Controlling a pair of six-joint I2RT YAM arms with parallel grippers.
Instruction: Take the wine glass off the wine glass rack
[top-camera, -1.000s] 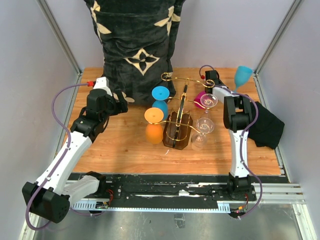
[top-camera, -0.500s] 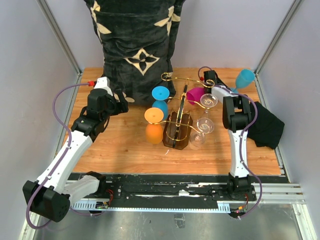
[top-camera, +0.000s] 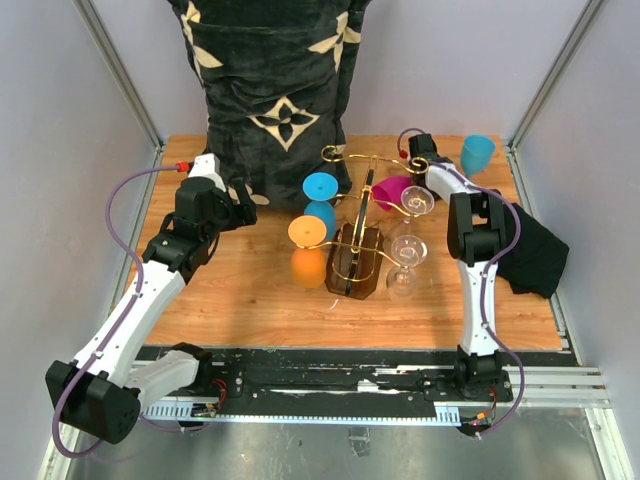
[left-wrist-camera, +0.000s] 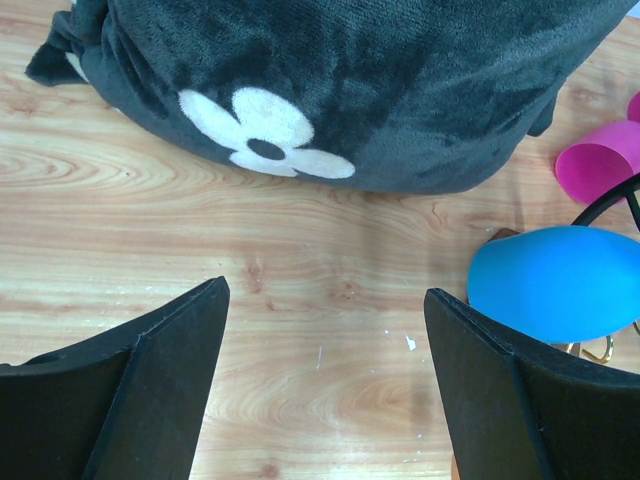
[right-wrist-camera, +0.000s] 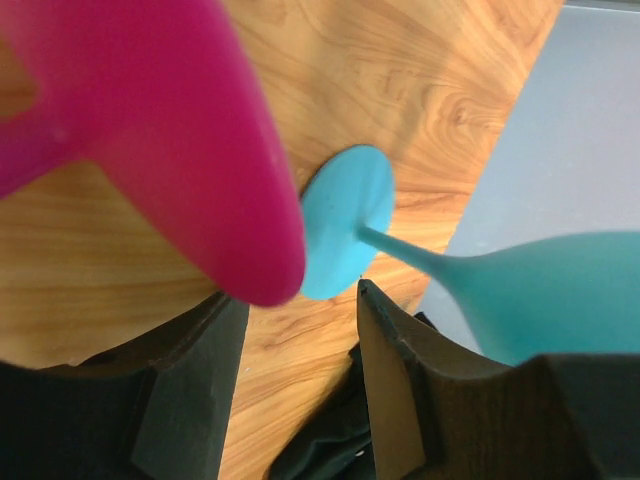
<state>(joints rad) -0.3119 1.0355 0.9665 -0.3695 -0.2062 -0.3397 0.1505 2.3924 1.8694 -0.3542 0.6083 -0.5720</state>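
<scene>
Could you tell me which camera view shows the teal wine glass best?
The right wrist view: the teal wine glass shows foot, stem and bowl close up, a pink glass covering part of the foot. The top view shows it small, from above, at the far right corner. The left wrist view misses it.

Overhead view: high behind the arm bases (top-camera: 300, 385), looking down, gold-wire, dark-wood-bodied wine glass rack (top-camera: 357, 250) central. Left wrist — low, left of rack, shares the overhead's blue plastic wine glass (left-wrist-camera: 555, 283). Right wrist — close, behind-right of rack, shares its teal plastic wine glass (right-wrist-camera: 540, 290).
</scene>
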